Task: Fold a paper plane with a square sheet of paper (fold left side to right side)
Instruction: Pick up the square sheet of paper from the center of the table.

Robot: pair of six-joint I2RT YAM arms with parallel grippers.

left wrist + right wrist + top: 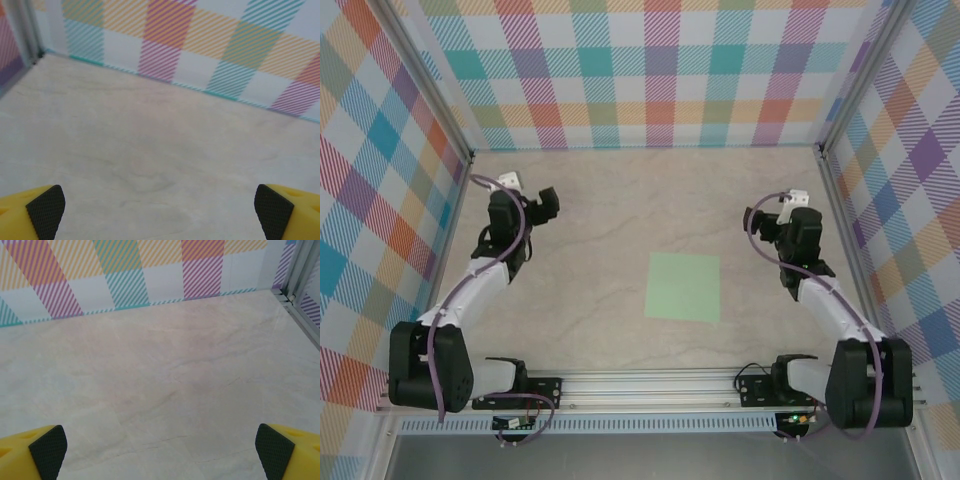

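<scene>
- Left gripper (pixel 160 212): yellow fingers (pixel 20 215) spread wide at the lower corners of the wrist view. Nothing is between them and there is bare table (pixel 150 150) ahead.
- Right gripper (pixel 160 452): the same, jaws wide apart, black pads (pixel 47 447) empty and touching nothing.
- Left arm (pixel 480 280) sits at middle left of the overhead frame and right arm (pixel 830 305) at middle right. Both are drawn back, probably parked to keep the centre free.
- Square sheet of paper (pixel 683 287): flat on the table, lower centre-right of the overhead frame, nearer the right arm and well apart from both grippers.
- No crease visible, so the fold looks not yet begun.
- The wide jaws suit a first reach for the sheet's left edge. Thin paper lying flat may slide rather than lift.
</scene>
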